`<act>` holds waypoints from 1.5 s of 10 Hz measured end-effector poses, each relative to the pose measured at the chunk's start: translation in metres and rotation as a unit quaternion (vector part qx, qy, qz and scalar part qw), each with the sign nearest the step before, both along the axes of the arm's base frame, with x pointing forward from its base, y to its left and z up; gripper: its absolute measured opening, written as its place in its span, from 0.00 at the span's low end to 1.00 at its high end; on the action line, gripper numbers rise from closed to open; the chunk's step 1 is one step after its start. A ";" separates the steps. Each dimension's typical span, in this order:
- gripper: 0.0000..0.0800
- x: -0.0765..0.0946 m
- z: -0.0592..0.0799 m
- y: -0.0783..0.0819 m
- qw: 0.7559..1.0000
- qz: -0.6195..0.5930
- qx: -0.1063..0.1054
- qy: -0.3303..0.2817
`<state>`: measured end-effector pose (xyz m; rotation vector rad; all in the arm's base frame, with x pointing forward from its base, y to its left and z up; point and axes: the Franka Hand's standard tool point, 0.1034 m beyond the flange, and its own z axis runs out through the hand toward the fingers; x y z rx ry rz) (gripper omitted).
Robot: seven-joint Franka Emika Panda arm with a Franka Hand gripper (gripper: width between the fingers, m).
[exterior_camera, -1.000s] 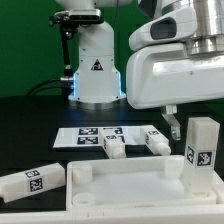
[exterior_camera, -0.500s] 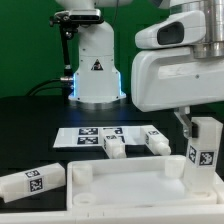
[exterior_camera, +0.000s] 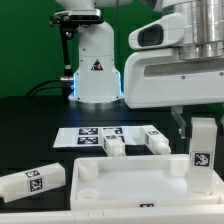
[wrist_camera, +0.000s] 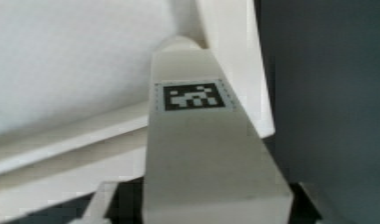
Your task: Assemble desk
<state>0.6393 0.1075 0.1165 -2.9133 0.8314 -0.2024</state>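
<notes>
As the leg in hand stands far right, I'll read across: a spare leg (exterior_camera: 30, 182) lies lower left, and the desk top (exterior_camera: 125, 180) sits lower centre on the black surface (exterior_camera: 25, 140). The pincer (exterior_camera: 200, 128) straddles the upright leg (exterior_camera: 203, 152) at the right edge; whether it's clamped I cannot tell. I'd grip squarely and keep the leg plumb over its corner. Everything is smooth matte white plastic, blocky and square-edged.
</notes>
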 end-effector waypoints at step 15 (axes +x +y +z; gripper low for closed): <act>0.81 0.005 0.003 -0.004 0.957 0.289 -0.038 -0.001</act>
